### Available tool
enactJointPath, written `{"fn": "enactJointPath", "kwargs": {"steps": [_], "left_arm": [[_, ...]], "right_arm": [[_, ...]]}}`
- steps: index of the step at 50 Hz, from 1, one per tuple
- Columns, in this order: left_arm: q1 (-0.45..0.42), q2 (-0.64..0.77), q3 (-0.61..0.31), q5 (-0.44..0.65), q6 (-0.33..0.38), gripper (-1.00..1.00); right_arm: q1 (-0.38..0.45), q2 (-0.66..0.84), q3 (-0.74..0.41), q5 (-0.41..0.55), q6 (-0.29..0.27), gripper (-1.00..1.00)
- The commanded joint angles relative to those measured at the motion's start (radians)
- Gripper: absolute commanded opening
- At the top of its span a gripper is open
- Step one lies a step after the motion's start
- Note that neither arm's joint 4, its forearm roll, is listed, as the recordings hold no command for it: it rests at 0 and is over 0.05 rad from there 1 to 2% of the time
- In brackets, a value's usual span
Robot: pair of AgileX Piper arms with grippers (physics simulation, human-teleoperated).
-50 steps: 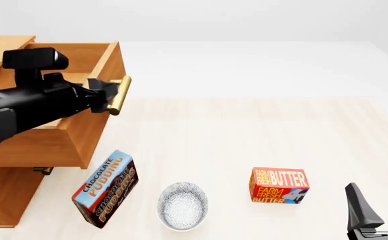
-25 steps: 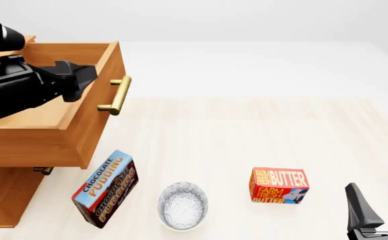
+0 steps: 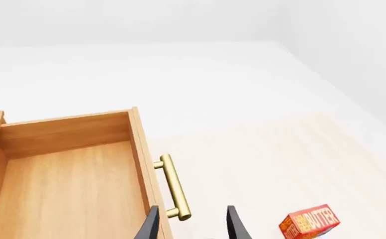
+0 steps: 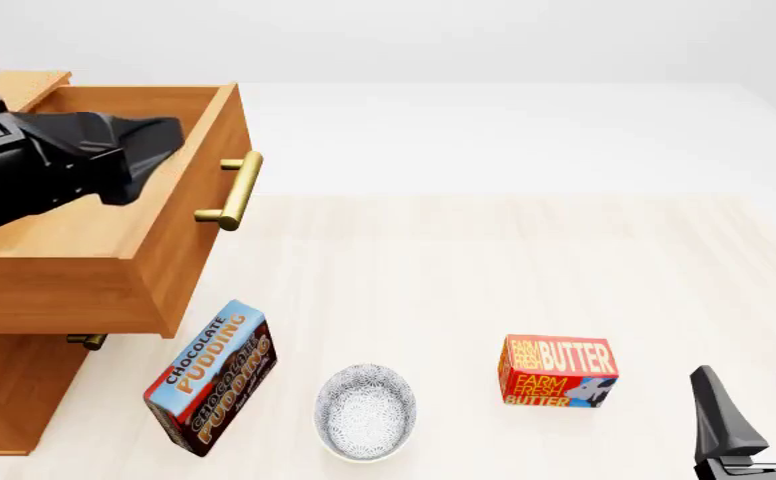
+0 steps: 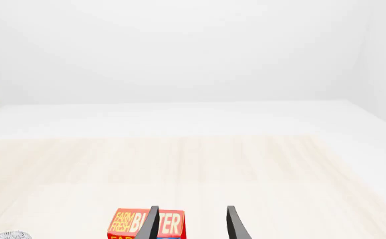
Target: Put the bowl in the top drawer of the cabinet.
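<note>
The speckled white bowl (image 4: 365, 411) sits on the table near the front edge, between two boxes; a sliver of the bowl (image 5: 8, 235) shows in the right wrist view. The cabinet (image 4: 8, 390) stands at the left with its top drawer (image 4: 191, 240) pulled out and nothing inside. The top drawer's (image 3: 67, 189) brass handle (image 3: 174, 186) is free. My left gripper (image 4: 159, 135) hovers open over the drawer, behind its front panel. In its wrist view the left gripper (image 3: 193, 226) holds nothing. My right gripper (image 4: 759, 405) stands open at the front right, far from the bowl.
A chocolate pudding box (image 4: 211, 377) lies left of the bowl, close to the cabinet's front. A red butter box (image 4: 558, 371) stands right of the bowl, between it and my right gripper. The lower drawer's handle (image 4: 84, 341) peeks out under the open drawer.
My left gripper has come off the top drawer's handle and drawn back left and up over the open drawer. Drawer, bowl, boxes and right arm are unmoved.
</note>
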Motion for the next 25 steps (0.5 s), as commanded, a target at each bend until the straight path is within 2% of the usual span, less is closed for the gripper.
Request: {"fn": "enactJointPath", "kwargs": {"steps": [1,6,25], "left_arm": [[-0.068,-0.036,0.015,-0.004,0.013,1.00],[-0.106,-0.051,0.023,-0.004,0.039,1.00],[-0.181,-0.042,0.062,-0.026,0.025,1.00]], "right_arm": [[0.000,0.000,0.000,0.000,0.000,1.00],[0.000,0.000,0.000,0.000,0.000,1.00],[0.000,0.000,0.000,0.000,0.000,1.00]]}}
